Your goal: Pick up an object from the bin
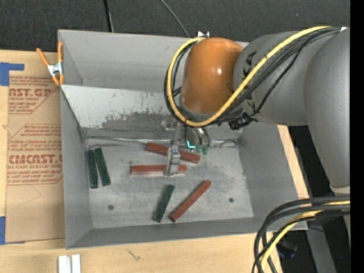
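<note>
Overhead view of the grey metal bin (74,209). The tool (172,167) is seen low over the bin floor, beneath the orange cover (207,75) of the arm (301,78), around which yellow and black cables (267,56) are looped. The tool is placed at the right end of a flat red-brown bar (149,169), which lies level on the floor and extends away from the tool toward the view's left. Whether the tool is spread or pressed together cannot be told, nor whether the bar is gripped. A second red-brown bar (162,149) is found just behind the tool, toward the back wall, and is partly covered by it. In front of the tool, nearer the lower wall, a third red-brown bar (190,200) lies obliquely, with a dark green bar (163,203) just beside it, their lower ends close together. A pair of dark green bars (98,168) is laid side by side, well apart from the tool, at the far left of the floor
</note>
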